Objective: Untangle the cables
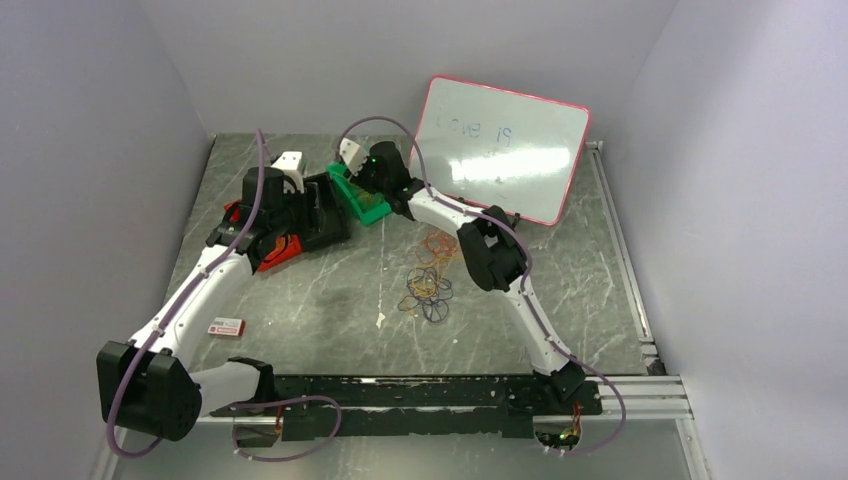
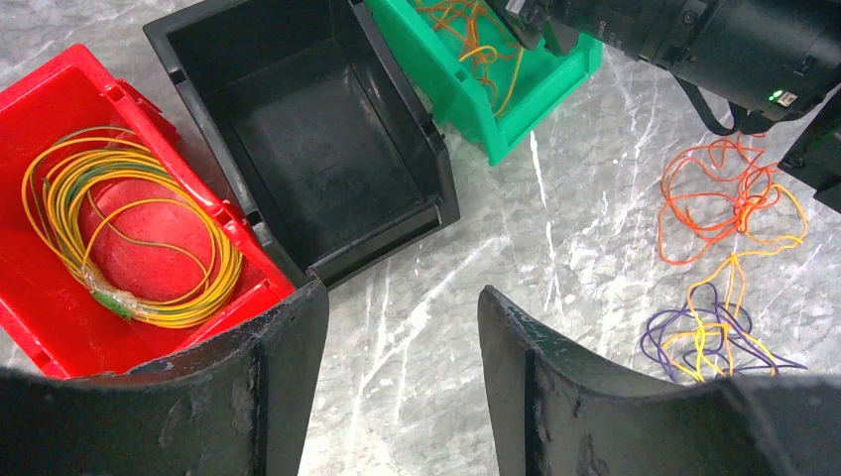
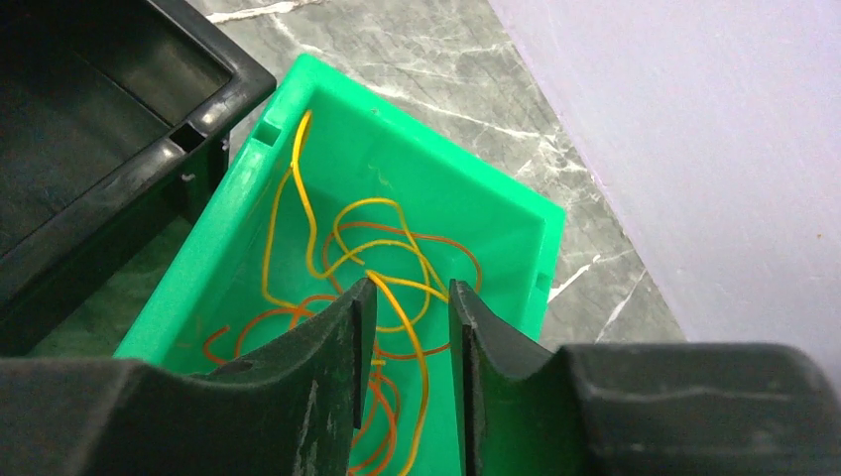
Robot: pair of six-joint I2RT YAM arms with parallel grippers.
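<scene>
A tangle of orange, yellow and dark cables (image 1: pixel 428 285) lies on the marble table; in the left wrist view its orange loops (image 2: pixel 719 198) sit above purple and yellow ones (image 2: pixel 704 337). My right gripper (image 3: pixel 412 290) hangs over the green bin (image 3: pixel 456 218), jaws apart, with a yellow cable (image 3: pixel 421 357) running loosely between the fingers onto other orange and yellow strands in the bin. My left gripper (image 2: pixel 402 297) is open over bare table, just in front of the red bin (image 2: pixel 60 297) and the black bin (image 2: pixel 298 119). A yellow-green coil (image 2: pixel 129 238) lies in the red bin.
The red bin (image 1: pixel 280 250), the black bin (image 1: pixel 320 210) and the green bin (image 1: pixel 362 205) stand side by side at the back left. A pink-framed whiteboard (image 1: pixel 500 150) leans on the back wall. A small red and white object (image 1: pixel 226 327) lies near the left arm.
</scene>
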